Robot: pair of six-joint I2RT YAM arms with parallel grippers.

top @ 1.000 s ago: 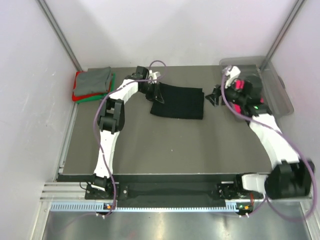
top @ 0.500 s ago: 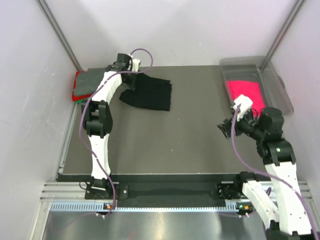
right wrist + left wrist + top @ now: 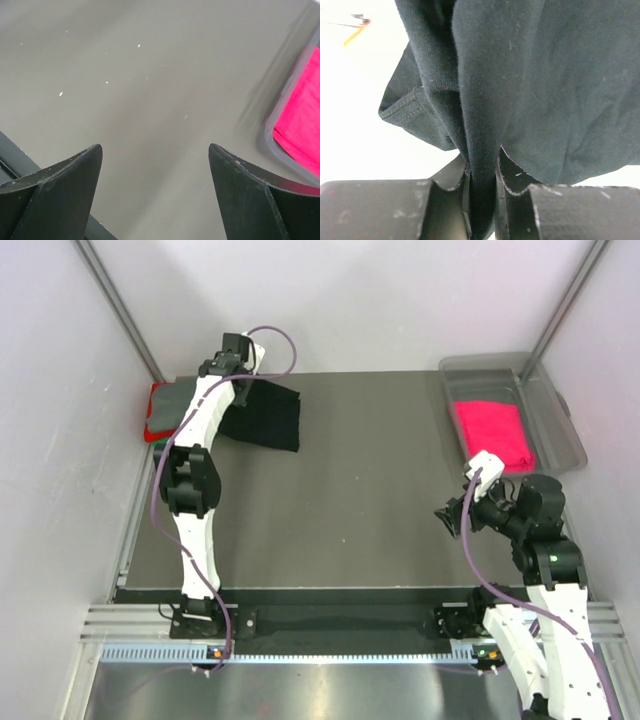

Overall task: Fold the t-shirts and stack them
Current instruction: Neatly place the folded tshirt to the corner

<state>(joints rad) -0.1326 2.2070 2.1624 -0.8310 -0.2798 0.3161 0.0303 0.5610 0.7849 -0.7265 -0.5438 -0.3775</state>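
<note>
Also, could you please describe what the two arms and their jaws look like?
Both the left arm and the right arm have white shells on their links and bulky black joints. A thin purple cable loops loosely along each one. The jaws are matte black wedges with slightly scuffed edges.

We see the black t-shirt as soft matt knit cloth (fine ribs show), the table smooth matt grey, the bin clear glossy plastic.
</note>
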